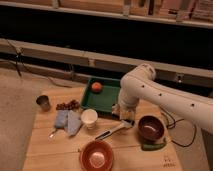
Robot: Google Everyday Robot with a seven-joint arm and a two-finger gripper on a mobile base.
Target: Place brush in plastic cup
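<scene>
My gripper [122,114] hangs low over the wooden table, at the front right corner of the green tray [109,101]. It is shut, and the brush lies on the table, not between its tips. The plastic cup [43,102], small and dark grey, stands far to the left near the table's left edge, well apart from the gripper.
An orange fruit [96,87] lies in the tray. A white cup [89,118], blue cloth [67,121] and grapes [67,105] sit between gripper and plastic cup. A black-handled utensil [112,131], a brown bowl [150,127] and an orange bowl [96,156] lie nearer the front.
</scene>
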